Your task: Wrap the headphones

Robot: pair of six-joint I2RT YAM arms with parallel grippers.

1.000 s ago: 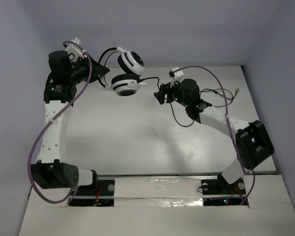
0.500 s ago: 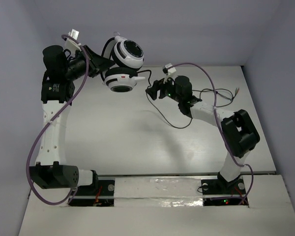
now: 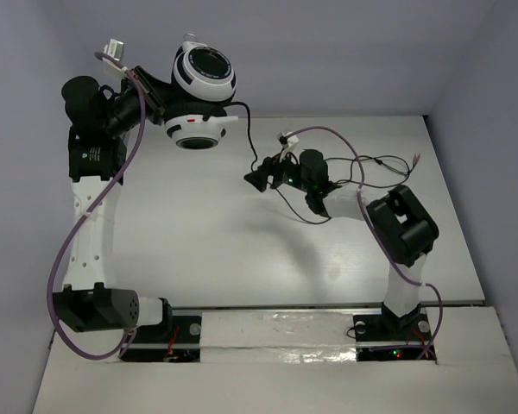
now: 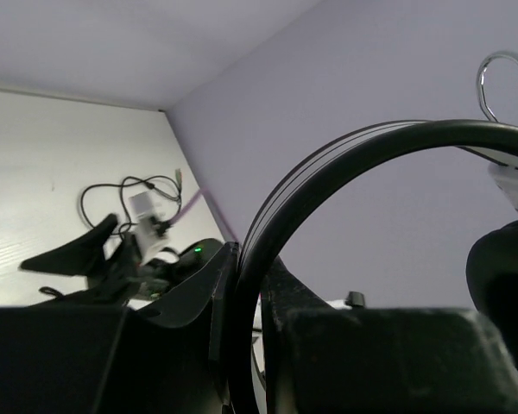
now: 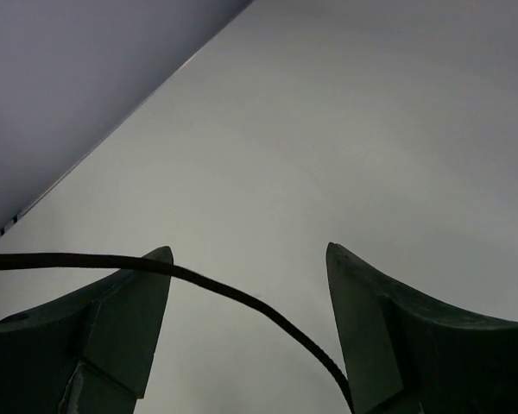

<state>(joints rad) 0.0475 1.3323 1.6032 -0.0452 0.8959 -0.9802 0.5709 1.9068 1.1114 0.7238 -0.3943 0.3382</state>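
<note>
Left claw [image 4: 246,328] clamps the stiff headband of light headphones [image 3: 198,99]; right claw [image 5: 246,332] gapes around the floppy cable [image 5: 242,297], ungripped.

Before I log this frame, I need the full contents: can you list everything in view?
headphones: one, white with black-ringed earcups and red accents, held up off the table at far left
cable: one, thin, black, running from the headphones across the right gripper to the far right of the table
table: one, white
purple robot cables: two, one along each arm
left gripper: black, shut on the headband
right gripper: black, open, cable draped across its gap
</note>
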